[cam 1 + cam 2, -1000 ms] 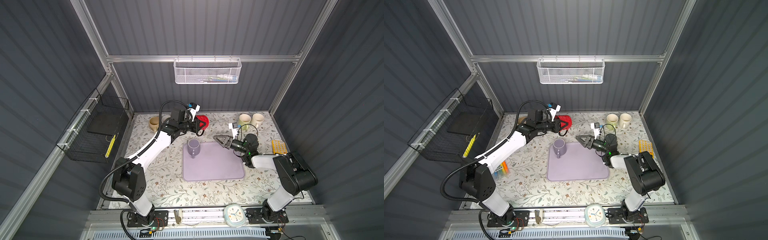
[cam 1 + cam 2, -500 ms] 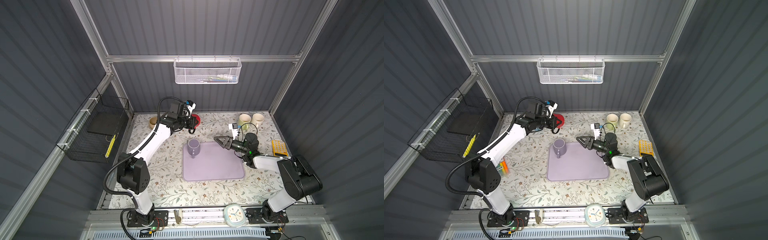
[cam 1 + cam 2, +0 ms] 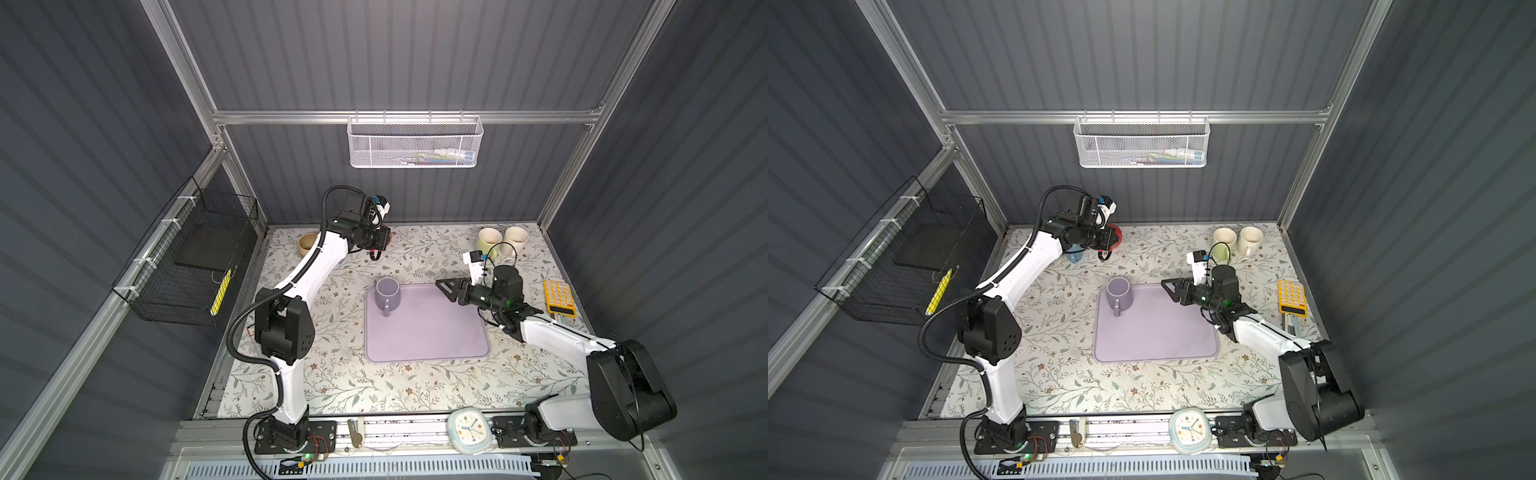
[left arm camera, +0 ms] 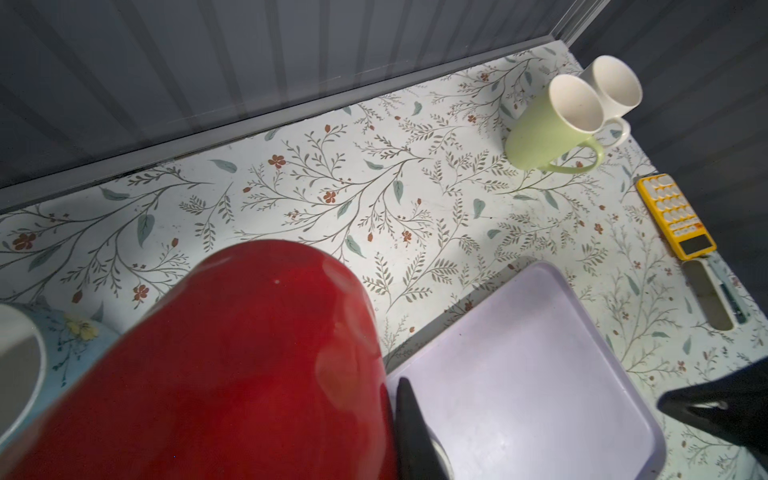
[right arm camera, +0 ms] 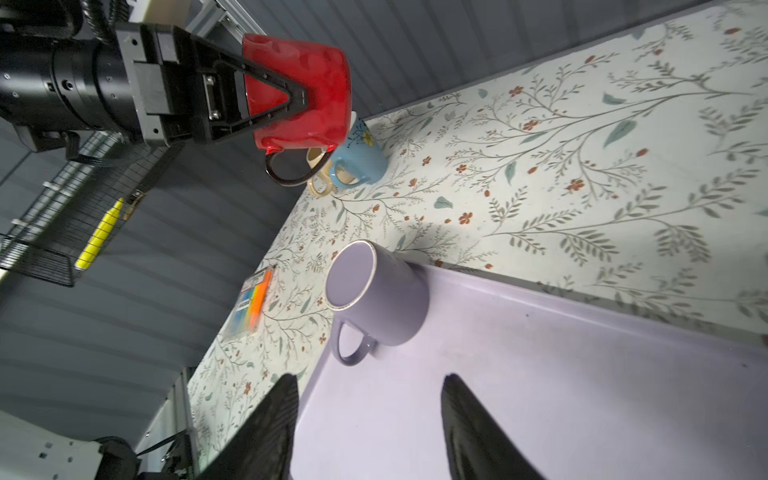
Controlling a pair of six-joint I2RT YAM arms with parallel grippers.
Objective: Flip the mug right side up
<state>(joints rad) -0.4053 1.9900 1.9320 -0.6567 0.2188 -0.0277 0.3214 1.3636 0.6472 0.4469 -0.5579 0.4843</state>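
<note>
The floral counter (image 3: 340,374) carries a lilac tray (image 3: 428,336) near its middle. On the tray's far left corner stands the purple mug (image 5: 382,299); its top face looks flat and closed with a pale ring round the edge, so I judge it base-up, mouth down on the tray, handle toward the front. As I read it, this is the mug to be righted, and nothing shows the turn begun.

The red mug (image 5: 299,91) hangs in the air close to the back wall, lying on its side with its handle downward; it is near a blue mug (image 5: 361,158) and a beige mug (image 5: 318,183), and well apart from the tray.

The left claw (image 5: 303,99) is clamped narrow on the red mug's wall at the rim; one finger lies outside and the other is hidden. The right claw (image 5: 369,378) points at the purple mug, jaws roughly half spread, holding nothing; it is near the mug but not touching.

By my judgement, what is left is to close on the purple mug, lift it, flip it mouth-up and set it down; the whole task remains.
</note>
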